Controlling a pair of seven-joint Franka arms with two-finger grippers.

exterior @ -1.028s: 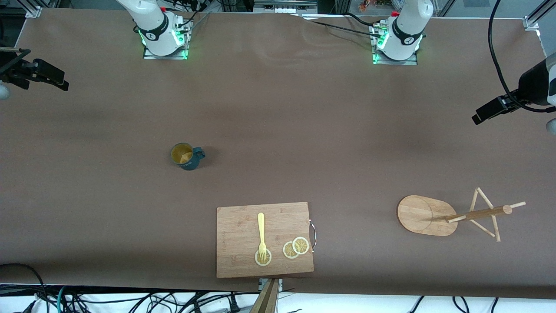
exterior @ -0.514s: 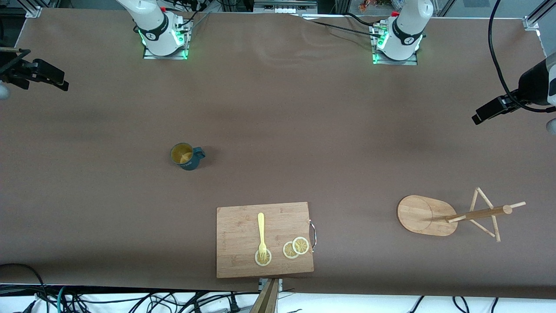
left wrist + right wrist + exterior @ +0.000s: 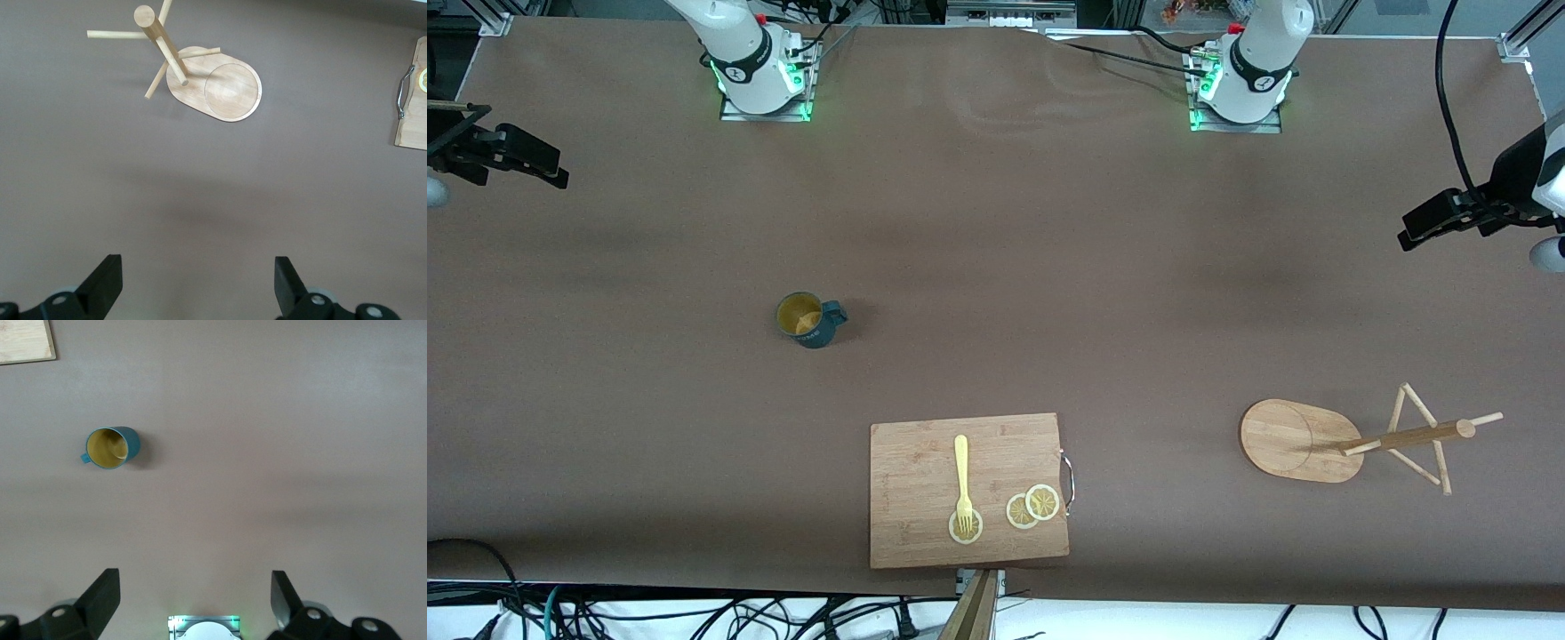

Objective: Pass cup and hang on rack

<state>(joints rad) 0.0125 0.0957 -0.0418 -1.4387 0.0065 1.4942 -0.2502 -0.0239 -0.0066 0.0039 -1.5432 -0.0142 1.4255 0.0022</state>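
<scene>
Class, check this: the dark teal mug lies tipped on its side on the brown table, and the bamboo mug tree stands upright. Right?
Wrong on the dark teal mug: it stands upright, mouth up, as the right wrist view shows. The bamboo mug tree does stand upright.

Front view: high camera, facing the arm bases, whole table (image 3: pixel 996 231) in frame. Left wrist view: looks straight down from well above the table between its own fingertips (image 3: pixel 107 283), taking in the rack (image 3: pixel 213 90) and a cutting board (image 3: pixel 415 107) edge. Right wrist view: also straight down from high up, showing the cup (image 3: pixel 112 447). Front view shares rack (image 3: pixel 1303 440), cup (image 3: pixel 807 319) and board (image 3: pixel 967 489).
</scene>
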